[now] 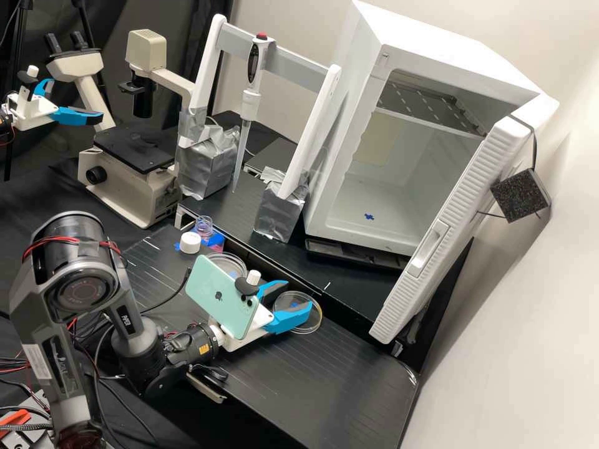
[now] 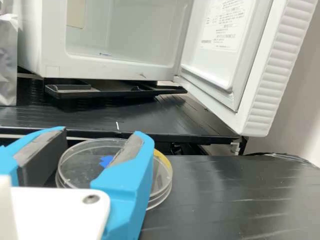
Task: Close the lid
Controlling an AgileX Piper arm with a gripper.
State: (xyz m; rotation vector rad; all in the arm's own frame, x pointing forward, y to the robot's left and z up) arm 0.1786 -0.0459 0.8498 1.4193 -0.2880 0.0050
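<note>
Two blue fingers stand apart on the hand, with nothing held in them. A round, see-through dish sits on the black surface, just ahead of the hand and a bit lower. I cannot tell if a lid is on it. Another dish is off to the hand's left. This looks like the lining-up step. Next, the hand may need to dip and softly pinch or push the lid
</note>
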